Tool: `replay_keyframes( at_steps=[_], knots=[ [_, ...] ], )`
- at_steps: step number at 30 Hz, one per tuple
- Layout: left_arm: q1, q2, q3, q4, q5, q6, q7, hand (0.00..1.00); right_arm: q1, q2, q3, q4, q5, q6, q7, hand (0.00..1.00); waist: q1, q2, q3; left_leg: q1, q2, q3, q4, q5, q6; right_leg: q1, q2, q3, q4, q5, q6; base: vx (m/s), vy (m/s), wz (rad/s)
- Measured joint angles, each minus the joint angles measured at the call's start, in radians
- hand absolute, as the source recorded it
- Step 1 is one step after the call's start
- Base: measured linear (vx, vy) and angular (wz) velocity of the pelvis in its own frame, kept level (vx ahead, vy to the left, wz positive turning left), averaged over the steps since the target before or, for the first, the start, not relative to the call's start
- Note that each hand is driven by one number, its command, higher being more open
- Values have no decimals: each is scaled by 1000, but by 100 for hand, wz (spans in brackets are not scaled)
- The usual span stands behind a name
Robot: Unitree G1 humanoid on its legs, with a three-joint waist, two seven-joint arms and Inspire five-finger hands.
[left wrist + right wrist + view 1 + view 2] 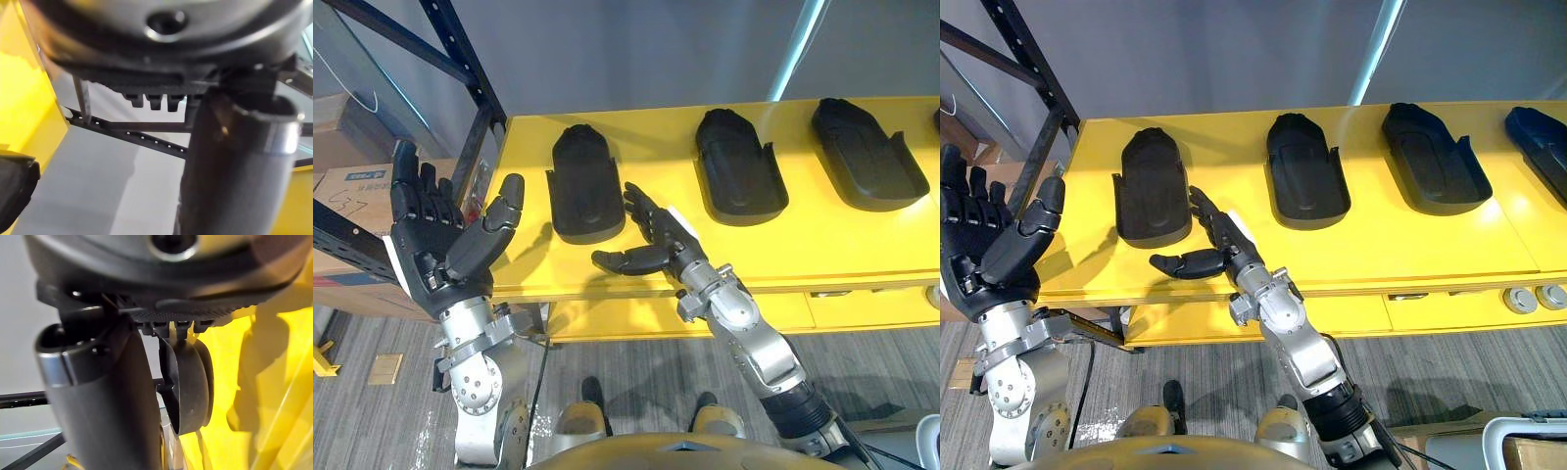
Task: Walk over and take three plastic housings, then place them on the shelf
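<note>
Three black plastic housings lie in a row on the yellow table point(822, 245): a left housing point(584, 183), a middle one point(737, 166) and a right one point(867, 154). My right hand point(651, 243) is held open above the table just right of the left housing's near end, fingers straight, thumb stretched out toward the front edge; that housing point(188, 387) shows close past its fingers. My left hand point(440, 235) is raised off the table's left end, open, holding nothing.
A dark metal shelf frame point(460, 73) stands at the table's left end, with cardboard boxes point(347, 191) behind it. A further dark housing point(1542, 137) lies at the far right. Drawer fronts point(862, 304) run below the table's front edge.
</note>
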Motion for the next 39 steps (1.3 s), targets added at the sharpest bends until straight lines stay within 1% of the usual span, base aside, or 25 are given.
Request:
replay_keyframes(
  at_steps=[4,12,19,21,24,28,29,30,31,32,33,34,36,37,39],
  knots=[
    [0,0,0,0,0,1,0,100,1,0,19,0,2,-6,11,100,0,-7,2,0,0,-1,0,0,0,1,0,-1,-1,0,0,0,0,0],
    [0,0,-3,0,0,1,0,100,1,0,54,1,1,-7,22,100,1,-8,2,1,0,-5,0,1,1,5,0,-5,-2,0,0,0,0,0],
    [3,0,-19,0,0,2,-2,100,1,1,68,14,1,-26,-7,100,2,-8,2,1,-1,-10,0,3,1,10,0,-10,-4,0,0,0,0,2],
    [3,0,-20,0,0,2,-6,100,2,1,71,17,-7,-34,-35,100,3,-8,2,1,-1,-10,-1,3,1,11,0,-10,-4,1,1,0,0,0],
    [3,0,-21,0,0,2,-8,100,3,1,62,35,-8,-70,-45,100,3,-8,2,1,-1,-10,-1,4,1,11,0,-10,-5,1,1,0,0,0],
    [5,0,-20,0,0,2,-10,100,8,1,8,17,-12,-179,-26,100,5,-9,1,1,-1,-10,-1,5,1,11,0,-10,-7,2,2,0,0,0],
    [6,0,-20,0,0,2,-17,100,17,1,-21,-26,-9,-222,-7,100,5,-9,1,1,-2,-9,-1,4,1,12,0,-10,-8,3,3,0,0,0],
    [6,0,-20,0,0,2,-21,100,23,1,-34,-51,-7,-238,4,100,5,-9,1,1,-2,-9,-1,4,1,12,0,-10,-8,3,4,0,0,0],
    [6,0,-19,0,0,2,-28,100,34,1,-52,-89,5,-262,26,100,5,-9,1,1,-2,-9,-1,4,1,12,0,-9,-8,3,4,0,0,0],
    [7,0,-15,0,-1,3,-40,100,47,1,-75,-142,43,-306,73,100,4,-9,1,2,-1,-9,-1,4,1,12,1,-9,-9,3,4,0,0,0],
    [8,0,-13,0,-1,3,-45,100,51,1,-80,-158,51,-325,89,100,2,-9,1,2,-1,-9,-1,4,1,12,1,-9,-9,3,4,0,0,0],
    [8,0,-9,0,-2,4,-55,100,57,1,-86,-182,54,-365,124,100,0,-8,0,3,-1,-8,-1,4,0,12,1,-8,-10,3,4,0,0,0],
    [8,0,-7,0,-2,4,-79,100,70,-1,-91,-203,64,-420,196,100,1,-8,-1,5,-1,-9,-1,3,0,15,1,-9,-10,3,4,0,0,0],
    [8,0,-7,0,-2,5,-85,100,72,0,-91,-203,79,-426,225,100,1,-8,-1,6,-1,-9,-1,3,0,16,2,-9,-11,3,4,0,0,0],
    [8,0,-4,0,-1,8,-104,100,85,-6,-82,-202,138,-433,343,100,4,-8,-1,14,-1,-9,-1,1,0,29,3,-10,-19,5,5,0,0,0]
  ],
)
